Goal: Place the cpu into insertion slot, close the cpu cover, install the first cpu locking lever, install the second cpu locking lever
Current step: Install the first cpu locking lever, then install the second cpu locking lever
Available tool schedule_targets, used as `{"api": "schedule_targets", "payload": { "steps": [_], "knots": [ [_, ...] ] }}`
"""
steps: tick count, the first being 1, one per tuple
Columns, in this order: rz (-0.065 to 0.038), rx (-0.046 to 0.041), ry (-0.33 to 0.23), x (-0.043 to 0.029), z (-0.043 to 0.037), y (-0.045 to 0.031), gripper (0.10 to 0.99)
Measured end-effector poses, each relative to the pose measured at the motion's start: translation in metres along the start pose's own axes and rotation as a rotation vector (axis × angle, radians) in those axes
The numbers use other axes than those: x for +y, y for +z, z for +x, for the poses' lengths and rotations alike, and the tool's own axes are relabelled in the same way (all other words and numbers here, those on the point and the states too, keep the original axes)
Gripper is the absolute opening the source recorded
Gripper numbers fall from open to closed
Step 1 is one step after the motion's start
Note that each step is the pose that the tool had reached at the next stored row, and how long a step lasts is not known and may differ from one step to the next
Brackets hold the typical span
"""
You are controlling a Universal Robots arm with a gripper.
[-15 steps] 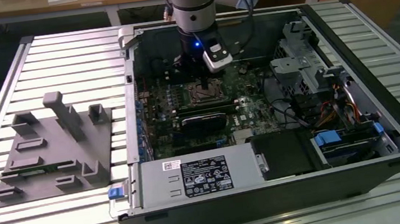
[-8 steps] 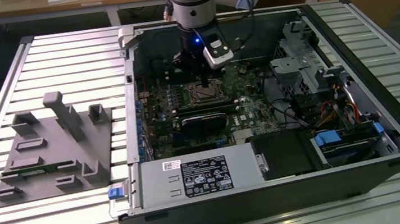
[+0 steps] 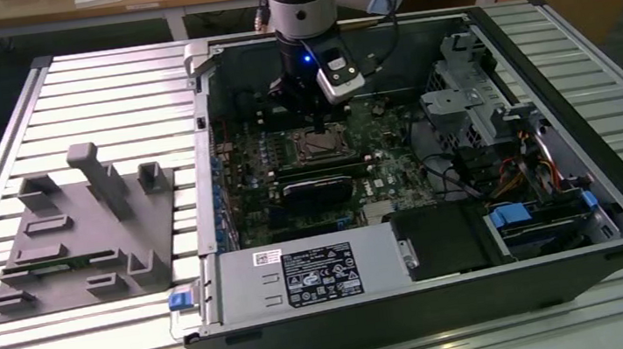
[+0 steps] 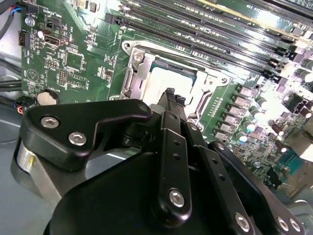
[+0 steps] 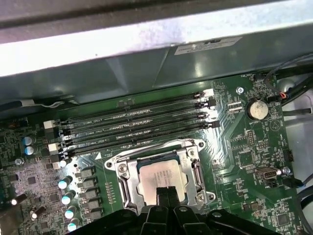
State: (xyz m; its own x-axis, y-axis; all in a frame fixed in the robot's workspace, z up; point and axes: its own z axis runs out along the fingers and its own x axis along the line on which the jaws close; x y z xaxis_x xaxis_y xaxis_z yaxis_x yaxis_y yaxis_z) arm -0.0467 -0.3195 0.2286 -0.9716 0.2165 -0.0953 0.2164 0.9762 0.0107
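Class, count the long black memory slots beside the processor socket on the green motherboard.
4. The long black memory slots lie parallel, side by side, between the silvery square socket frame and the grey case wall.

Grey fixture block [image 3: 81, 231] on slatted table [image 3: 26, 348]; open PC case [image 3: 444, 300]; RAM slots [image 5: 132, 122] w/ coin battery [image 5: 256, 109] nearby.

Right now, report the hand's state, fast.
Hand: shut, fingertips together with nothing between them, poised over the cpu that sits in the insertion slot, the cpu cover lying flat around it.
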Motion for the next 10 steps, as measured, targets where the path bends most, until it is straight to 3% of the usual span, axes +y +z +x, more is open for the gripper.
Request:
{"api": "schedule_targets", "payload": {
  "steps": [10],
  "knots": [
    [0.000, 0.0000, 0.000, -0.0025, -0.0010, 0.0000, 0.106]
  ]
}}
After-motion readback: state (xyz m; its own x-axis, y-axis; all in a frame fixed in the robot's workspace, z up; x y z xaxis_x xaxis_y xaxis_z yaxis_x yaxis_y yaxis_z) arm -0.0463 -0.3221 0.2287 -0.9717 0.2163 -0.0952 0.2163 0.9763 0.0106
